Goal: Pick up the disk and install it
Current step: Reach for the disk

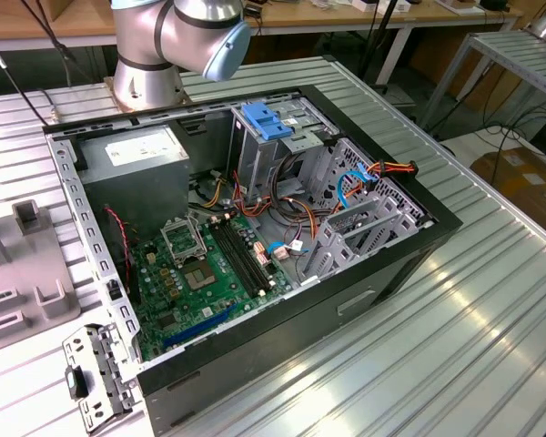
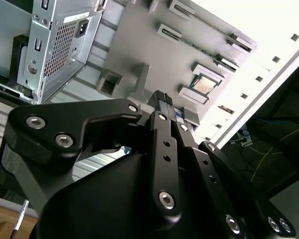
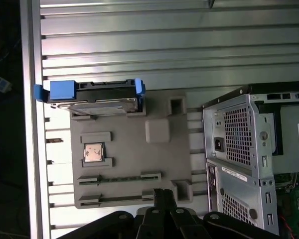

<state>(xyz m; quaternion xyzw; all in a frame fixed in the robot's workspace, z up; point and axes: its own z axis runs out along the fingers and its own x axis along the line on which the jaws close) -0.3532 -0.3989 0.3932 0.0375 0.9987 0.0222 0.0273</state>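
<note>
The disk (image 3: 92, 97) stands on edge in a slot at one end of a grey fixture plate (image 3: 134, 159), silver with blue plastic rails at both ends. My gripper (image 3: 162, 195) hangs above the opposite edge of that plate, well apart from the disk. Its black fingers are shut with nothing between them. In the second wrist view the gripper (image 2: 163, 98) points down at the same plate (image 2: 139, 45).
An open computer case (image 1: 255, 228) lies on the ribbed metal table (image 1: 455, 300), with a motherboard, a grey power-supply box (image 1: 136, 155) and a bare blue bracket (image 1: 267, 120) on its drive cage. A small chip (image 3: 93, 152) rests on the fixture plate. The case's rear panel (image 3: 239, 149) stands beside the plate.
</note>
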